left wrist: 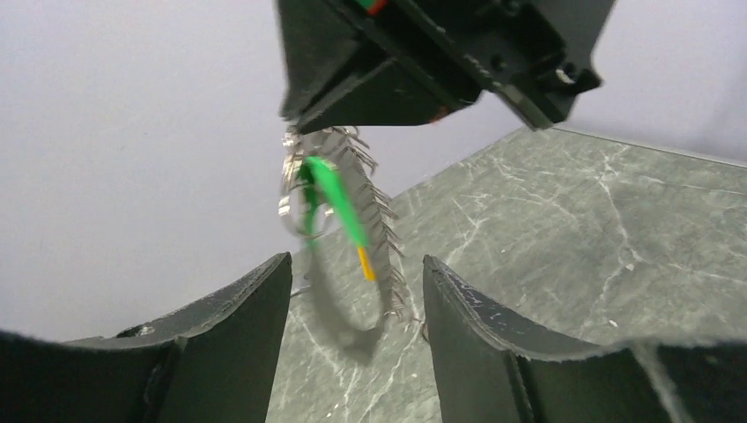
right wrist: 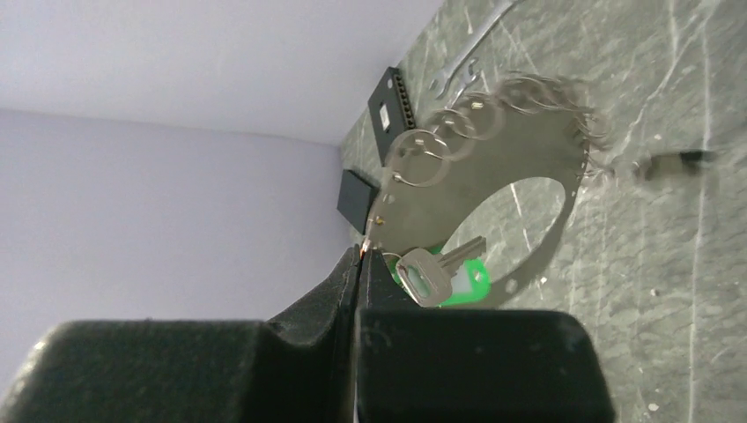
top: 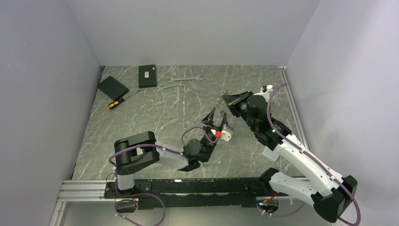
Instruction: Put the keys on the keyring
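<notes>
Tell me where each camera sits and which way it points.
Top external: high behind the arms, looking down on the table; both arms show.
Left wrist: on the left arm, looking between the open left jaws at the keyring held by the right jaws.
Right wrist: on the right arm, looking past the shut right jaws, pinching the keyring's edge, toward the far wall.
Shared: both wrist views show the green tag; top and right wrist, the wrenches.
</notes>
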